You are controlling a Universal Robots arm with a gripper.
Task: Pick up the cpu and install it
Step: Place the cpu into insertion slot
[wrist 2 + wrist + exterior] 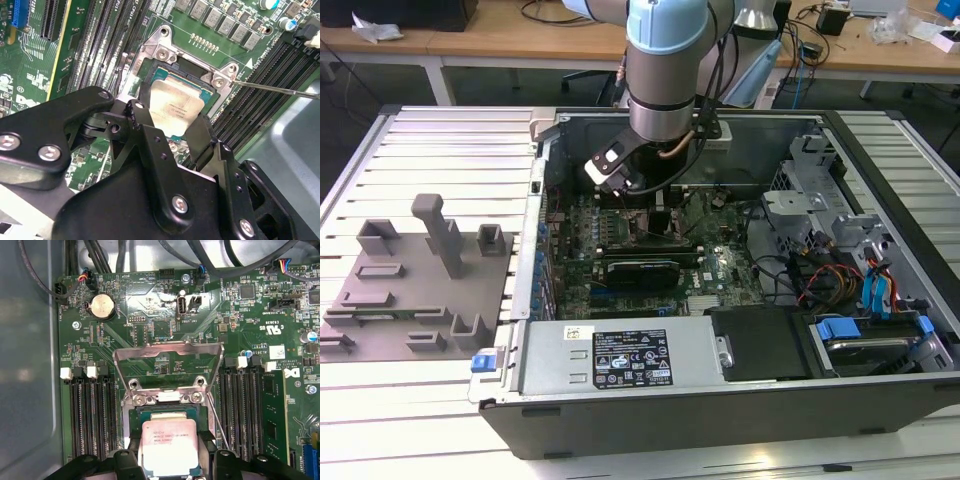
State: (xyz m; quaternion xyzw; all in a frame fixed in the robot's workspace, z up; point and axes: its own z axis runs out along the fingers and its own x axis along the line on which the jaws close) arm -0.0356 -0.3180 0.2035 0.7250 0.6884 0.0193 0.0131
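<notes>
One flat silvery square cpu is counted. Near it, one round silver coin battery and four small white plastic clips are seen.

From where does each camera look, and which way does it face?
Exterior view: off the arm, looking down into the open computer case; the arm shows.
First wrist view: on the wrist, facing down at the socket; gripper shows.
Second wrist view: on the wrist, slanted at the socket; gripper shows.
Both wrist views share the gripped cpu.
</notes>
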